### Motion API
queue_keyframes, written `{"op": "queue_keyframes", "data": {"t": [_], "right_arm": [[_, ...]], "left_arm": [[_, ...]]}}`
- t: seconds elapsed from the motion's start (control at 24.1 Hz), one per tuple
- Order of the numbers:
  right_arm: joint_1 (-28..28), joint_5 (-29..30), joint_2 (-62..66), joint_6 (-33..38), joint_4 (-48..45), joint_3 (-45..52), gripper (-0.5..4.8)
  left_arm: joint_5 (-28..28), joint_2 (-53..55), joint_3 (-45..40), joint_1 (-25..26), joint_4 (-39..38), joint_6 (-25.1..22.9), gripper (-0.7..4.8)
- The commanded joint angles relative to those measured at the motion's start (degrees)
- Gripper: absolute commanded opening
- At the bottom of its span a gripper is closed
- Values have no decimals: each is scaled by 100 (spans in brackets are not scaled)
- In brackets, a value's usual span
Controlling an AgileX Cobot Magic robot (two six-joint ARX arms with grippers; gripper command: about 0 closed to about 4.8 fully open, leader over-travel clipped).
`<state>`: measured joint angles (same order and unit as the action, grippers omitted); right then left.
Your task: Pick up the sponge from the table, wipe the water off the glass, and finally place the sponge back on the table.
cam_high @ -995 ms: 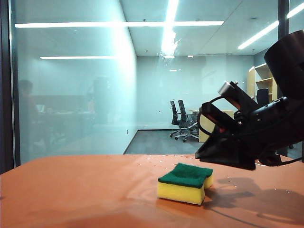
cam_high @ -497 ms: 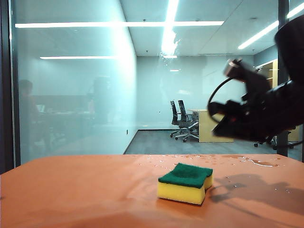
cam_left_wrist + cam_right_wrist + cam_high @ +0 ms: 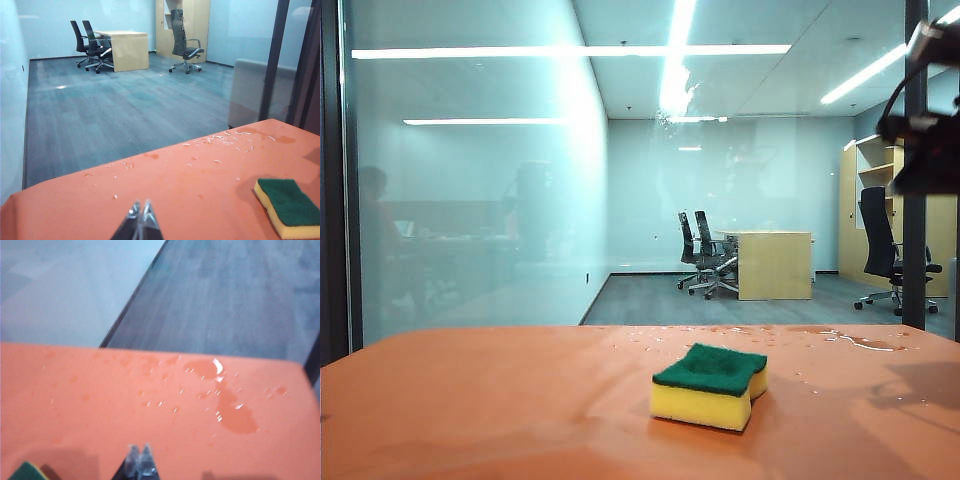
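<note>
While the sponge lies flat on the orange-red table, green scouring side up and yellow foam below, no gripper is touching it. In the exterior view it sits near the centre of the tabletop, slightly toward 3 o'clock, and its shadow falls beside it.

At about 2 o'clock in the same view, only a dark part of the right arm shows at the picture's edge, high above the table and well apart from the sponge. The right wrist view shows the right gripper with its two fingertips pressed together, clenched on nothing, above the wet tabletop. A corner of the sponge appears there at the edge.

The left gripper is also closed and empty, with its tips together high over the table, and the sponge is well apart from it.

Behind the table stands the glass, bluish-green, with a whitish speckled cluster of water at about 12 o'clock. Clear puddles and droplets lie on the far part of the table.
</note>
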<state>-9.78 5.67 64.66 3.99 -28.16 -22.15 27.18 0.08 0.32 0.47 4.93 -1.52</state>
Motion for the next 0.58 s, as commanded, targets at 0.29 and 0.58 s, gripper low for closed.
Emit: {"op": "queue_keyframes", "data": {"t": [0.29, 0.58], "right_arm": [[2, -861, -2046, -15, 603, 964, -6], [4, -870, -2675, -85, 1504, 988, -6]], "left_arm": [[-837, 7, 22, 0, 28, 0, -5], [-1718, 7, 22, 0, 22, -7, -5]]}}
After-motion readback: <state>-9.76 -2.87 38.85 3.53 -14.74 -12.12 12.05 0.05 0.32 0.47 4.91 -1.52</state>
